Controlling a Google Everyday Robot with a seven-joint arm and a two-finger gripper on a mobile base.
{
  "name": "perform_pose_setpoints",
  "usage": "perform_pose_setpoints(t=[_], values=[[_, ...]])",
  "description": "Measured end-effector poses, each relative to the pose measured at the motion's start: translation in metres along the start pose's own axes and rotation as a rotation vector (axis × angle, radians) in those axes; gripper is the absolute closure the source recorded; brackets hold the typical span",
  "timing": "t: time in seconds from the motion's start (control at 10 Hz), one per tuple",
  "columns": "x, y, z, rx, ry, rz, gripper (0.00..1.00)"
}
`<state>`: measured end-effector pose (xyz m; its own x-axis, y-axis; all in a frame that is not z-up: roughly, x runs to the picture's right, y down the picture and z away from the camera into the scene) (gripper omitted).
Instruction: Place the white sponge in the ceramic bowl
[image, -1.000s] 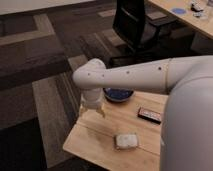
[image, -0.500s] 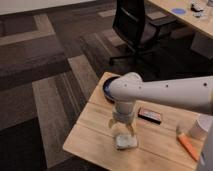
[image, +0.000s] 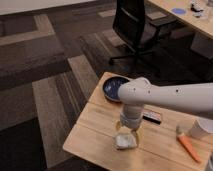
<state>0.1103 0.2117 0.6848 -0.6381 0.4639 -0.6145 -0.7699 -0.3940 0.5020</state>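
Floor: carpet (image: 45, 75) in dark and tan bands is seen around the furniture.
Bench (image: 97, 132): light wood, set at an angle in the lower right of the camera view.
Arm (image: 175, 97): white, reaching in from the right edge across the bench, with its wrist turned downward.
Office chair (image: 134, 25): black, noted on the carpet beyond the bench.
Ceramic bowl (image: 113, 89): dark blue, upright near the far edge of the bench, partly covered by the arm. Nothing is seen in the visible part.
Gripper (image: 127, 133): pointed straight down, directly over the white sponge (image: 125, 142) and at its top edge. Whether the jaws are gripping the sponge or merely spread around it cannot be told.
White sponge: located near the front edge of the bench, apart from the bowl.
White cup (image: 202, 129): recorded at the right edge of the bench.
Black device (image: 152, 117): flat, lying just right of the wrist.
Orange stick (image: 189, 148): lying near the cup.
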Motion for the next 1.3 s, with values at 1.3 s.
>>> perform_pose_setpoints(t=[1.3], values=[[-0.009,0.003,-0.003,0.11,-0.092,-0.28,0.35]])
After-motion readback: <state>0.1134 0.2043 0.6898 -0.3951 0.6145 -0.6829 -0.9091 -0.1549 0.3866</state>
